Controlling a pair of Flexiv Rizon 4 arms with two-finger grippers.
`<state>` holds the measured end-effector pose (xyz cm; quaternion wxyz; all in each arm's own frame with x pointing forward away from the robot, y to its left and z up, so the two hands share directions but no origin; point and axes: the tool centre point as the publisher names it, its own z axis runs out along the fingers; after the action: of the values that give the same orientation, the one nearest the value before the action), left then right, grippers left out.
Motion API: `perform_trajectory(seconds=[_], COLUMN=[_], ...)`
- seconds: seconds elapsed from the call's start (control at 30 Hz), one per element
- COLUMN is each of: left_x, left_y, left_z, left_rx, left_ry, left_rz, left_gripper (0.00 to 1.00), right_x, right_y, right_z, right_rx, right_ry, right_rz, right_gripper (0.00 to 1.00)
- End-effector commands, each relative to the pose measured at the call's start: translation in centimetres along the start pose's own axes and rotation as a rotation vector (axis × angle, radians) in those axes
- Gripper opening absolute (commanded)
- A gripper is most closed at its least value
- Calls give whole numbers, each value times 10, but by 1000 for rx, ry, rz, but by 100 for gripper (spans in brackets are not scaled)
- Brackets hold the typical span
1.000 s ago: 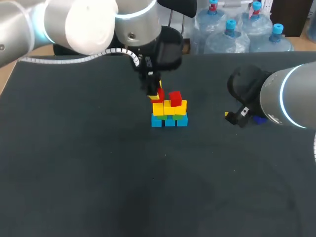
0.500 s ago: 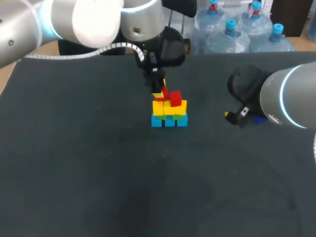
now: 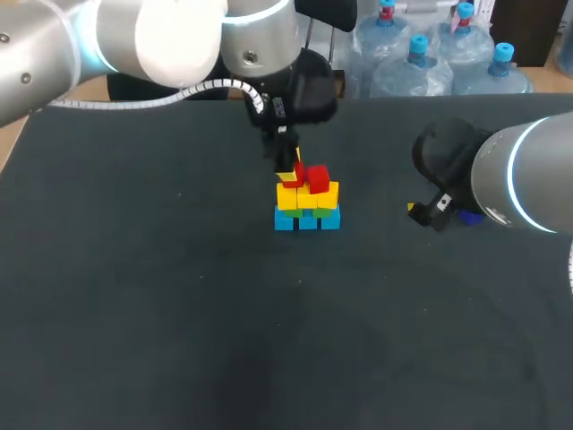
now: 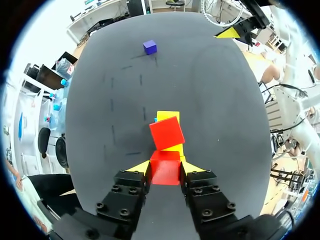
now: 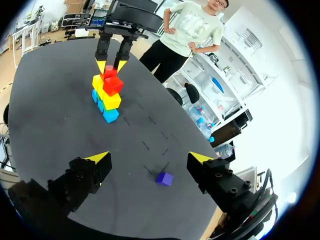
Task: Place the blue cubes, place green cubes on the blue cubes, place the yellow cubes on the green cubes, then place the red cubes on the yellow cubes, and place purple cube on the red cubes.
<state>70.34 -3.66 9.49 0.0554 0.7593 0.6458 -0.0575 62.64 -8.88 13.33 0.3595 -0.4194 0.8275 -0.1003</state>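
Right now my left gripper (image 4: pixel 165 170) is pinching a small red cube (image 4: pixel 165 164) between its two yellow fingertips (image 4: pixel 140 167), one pressed on each side. It hangs directly over the stepped stack of coloured cubes (image 3: pixel 307 204), which stands a little beyond the middle of the dark tabletop (image 3: pixel 161 305). From my left wrist the held cube sits level at the near end of the yellow layer. I cannot tell whether it already touches that layer. Just ahead of it a second red cube (image 4: pixel 166 132) rests on the yellow cubes (image 3: pixel 309 193), turned askew against the rows beneath.

From the head camera the stack reads plainly. A row of three blue cubes (image 3: pixel 307 221) lies on the table. The green cubes (image 3: pixel 319 212) on them show only as a thin band, and the yellow ones sit above that. The second red cube tops the stack's right part, and my held one is at its left part.

My right gripper (image 5: pixel 149 159) is well above the table's right side, well apart from the stack. Its fingers are spread wide and touch nothing. A small purple cube (image 5: pixel 164 178) lies on the table below the gap between them, clear of both tips. From my left wrist that purple cube sits alone, far ahead of the stack.
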Motion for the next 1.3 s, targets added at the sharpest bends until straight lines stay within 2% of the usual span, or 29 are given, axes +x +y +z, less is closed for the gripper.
perform_trajectory(seconds=[0.03, 1.3], left_x=[-3, -7], left_y=[3, -1], left_z=[0, 7], left_rx=[10, 41], left_ry=[2, 30], left_rz=[-2, -15], left_gripper=[0, 0], right_x=[2, 2], right_y=[1, 1], right_z=[0, 0], right_rx=[4, 4], right_ry=[-7, -7], right_rz=[2, 2], right_gripper=[100, 100])
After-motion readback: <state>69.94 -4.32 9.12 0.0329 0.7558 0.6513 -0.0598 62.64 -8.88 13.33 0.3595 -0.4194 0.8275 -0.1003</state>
